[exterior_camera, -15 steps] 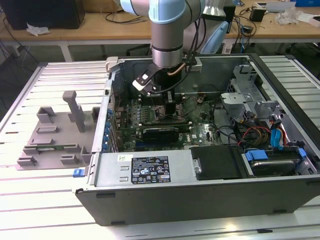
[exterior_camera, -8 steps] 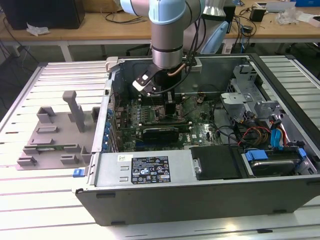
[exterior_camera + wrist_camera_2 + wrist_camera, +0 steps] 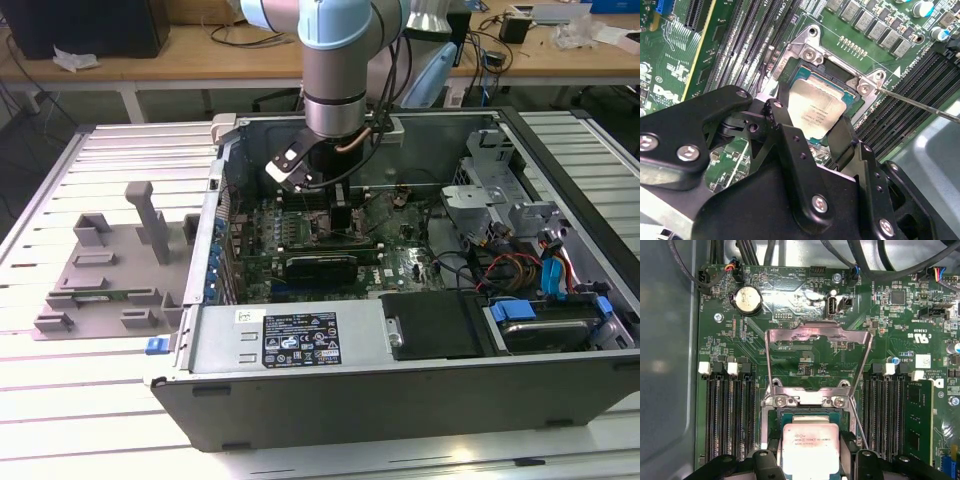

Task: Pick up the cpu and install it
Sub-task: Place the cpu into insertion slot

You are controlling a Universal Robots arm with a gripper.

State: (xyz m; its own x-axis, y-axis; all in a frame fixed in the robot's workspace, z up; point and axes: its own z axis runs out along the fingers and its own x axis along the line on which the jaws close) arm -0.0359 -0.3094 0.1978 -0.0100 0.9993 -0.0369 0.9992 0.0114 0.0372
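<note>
The gripper (image 3: 338,212) reaches down into the open case (image 3: 420,400), over the middle of the board (image 3: 805,285). In both wrist views its two fingers (image 3: 780,120) stand narrow, one against each of two opposite edges of the cpu (image 3: 816,109). The hand is thus closed on the chip by its sides, and the shiny top is left bare.

The cpu lies flat and square over the socket (image 3: 807,416), inside its frame. The plate (image 3: 817,335) is swung up and back (which is why the socket is free to take the chip). The thin lever (image 3: 920,102) stands out to one side, unlatched.

An edge grip suits a part with contacts beneath, and it holds the chip level with the socket. Whether the cpu is fully seated or a little above the socket I cannot tell; it looks very near, if not touching.
</note>
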